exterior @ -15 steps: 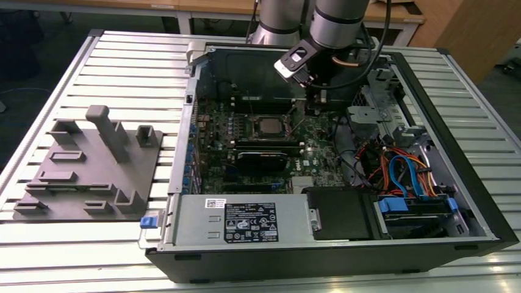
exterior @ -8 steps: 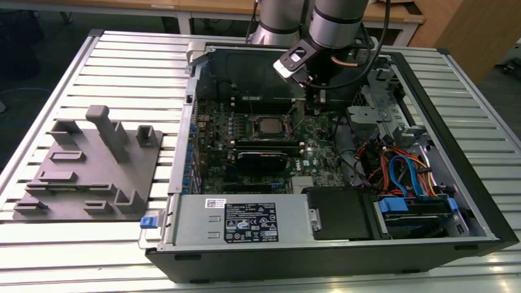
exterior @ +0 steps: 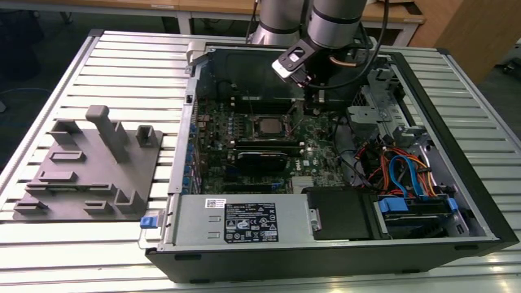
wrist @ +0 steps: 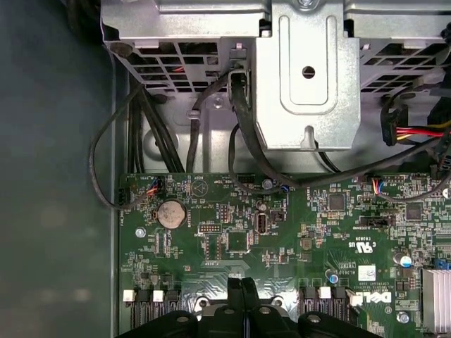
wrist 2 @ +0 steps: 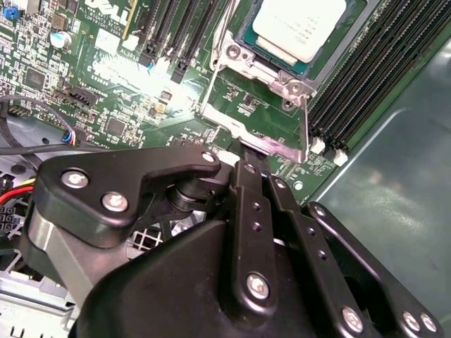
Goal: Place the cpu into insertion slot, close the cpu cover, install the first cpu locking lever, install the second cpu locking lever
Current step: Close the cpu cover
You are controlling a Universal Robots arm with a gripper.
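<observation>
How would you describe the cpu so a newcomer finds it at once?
Look inside the open black computer case, on the green motherboard. The cpu sits near its middle, framed by the silver cpu cover. Unlike the long black slots alongside, it is a flat silver-grey square.

The exterior view is looking down from high up on the open computer case point(exterior: 326, 259), taking in the whole slatted table point(exterior: 122, 61), with the arm point(exterior: 334, 24) entering at the far side. Both wrist views are sitting close above the green board point(wrist 2: 106, 91) point(wrist: 317, 239), each catching the gripper point(wrist 2: 248, 156) point(wrist: 243, 289). The second wrist view is facing the cpu point(wrist 2: 299, 24); the first wrist view is facing the metal bracket point(wrist: 306, 84). All three are sharing the board.
</observation>
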